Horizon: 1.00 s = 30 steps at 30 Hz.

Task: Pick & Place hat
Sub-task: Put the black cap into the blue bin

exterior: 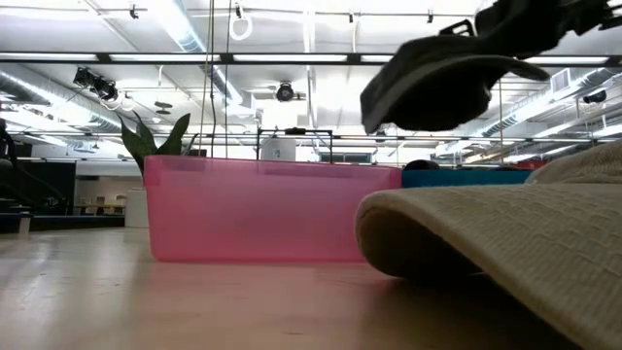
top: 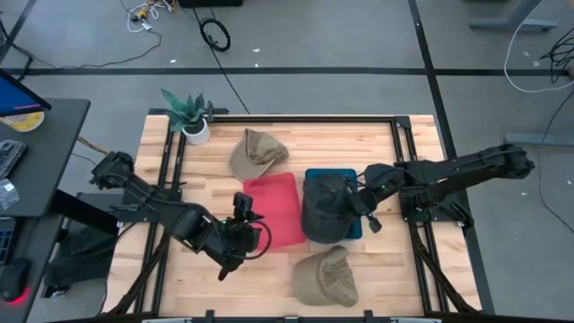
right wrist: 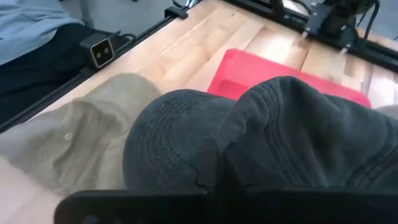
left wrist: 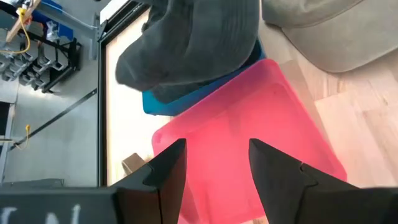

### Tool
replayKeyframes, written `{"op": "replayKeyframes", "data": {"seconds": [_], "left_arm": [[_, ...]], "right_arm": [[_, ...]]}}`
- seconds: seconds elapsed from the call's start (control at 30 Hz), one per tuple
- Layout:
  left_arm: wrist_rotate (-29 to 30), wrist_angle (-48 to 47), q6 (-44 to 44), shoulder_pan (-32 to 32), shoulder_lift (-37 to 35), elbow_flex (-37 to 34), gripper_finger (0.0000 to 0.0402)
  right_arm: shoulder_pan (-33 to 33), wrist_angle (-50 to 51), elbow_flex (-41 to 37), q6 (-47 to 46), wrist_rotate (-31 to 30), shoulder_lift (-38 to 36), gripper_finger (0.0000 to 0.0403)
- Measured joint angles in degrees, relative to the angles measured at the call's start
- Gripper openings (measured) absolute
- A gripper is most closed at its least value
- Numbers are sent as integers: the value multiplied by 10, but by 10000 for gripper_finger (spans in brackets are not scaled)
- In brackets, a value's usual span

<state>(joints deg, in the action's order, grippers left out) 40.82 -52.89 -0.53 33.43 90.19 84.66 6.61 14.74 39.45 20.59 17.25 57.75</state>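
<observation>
The right hand [top: 366, 199] is clamped shut on the dark grey hat [top: 325, 206], pinching it at the side nearest that arm, so the rest of the hat droops from the grip. From table height the hat hangs well clear of the surface, above the rims of the bins. From above it sits over the blue bin [top: 354, 175], covering most of it and spilling a little toward the pink bin [top: 273, 208] just beside. I'd judge the hat is held high so its sagging brim clears the bin walls, and that it is either on its way into the blue bin or about to be let go over it.

The left hand [top: 244, 226] waits at the near edge of the pink bin with its fingers [left wrist: 163, 177] spread and nothing between them, pointing across the bin toward the hanging hat.

Room is tight in the middle. The two bins stand side by side, one tan hat [top: 256, 152] lies on the wooden surface [top: 404, 269] behind the pink bin, and another tan hat [top: 325, 276] lies in front of the blue bin, close to its near wall. A potted plant [top: 190, 117] stands at the far left corner, well apart. Straight down looks the freest path; any sideways swing risks dragging the brim over the shared bin walls or toward the left hand.
</observation>
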Motion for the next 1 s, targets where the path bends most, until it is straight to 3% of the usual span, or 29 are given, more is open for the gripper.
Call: {"op": "replayKeyframes", "data": {"seconds": [0.23,0.4,0.6,1.0], "left_arm": [[-17,36,35,-16,-1,-27,177],[-83,103,82,-43,-28,-58,177],[-183,159,117,-73,-74,-110,177],[-243,225,138,-108,-158,-188,177]], "right_arm": [[-1,30,-31,14,2,-33,3],[-5,21,-56,75,-2,-33,3],[-37,14,-84,75,-6,-33,3],[-89,-2,-132,69,44,-32,3]]}}
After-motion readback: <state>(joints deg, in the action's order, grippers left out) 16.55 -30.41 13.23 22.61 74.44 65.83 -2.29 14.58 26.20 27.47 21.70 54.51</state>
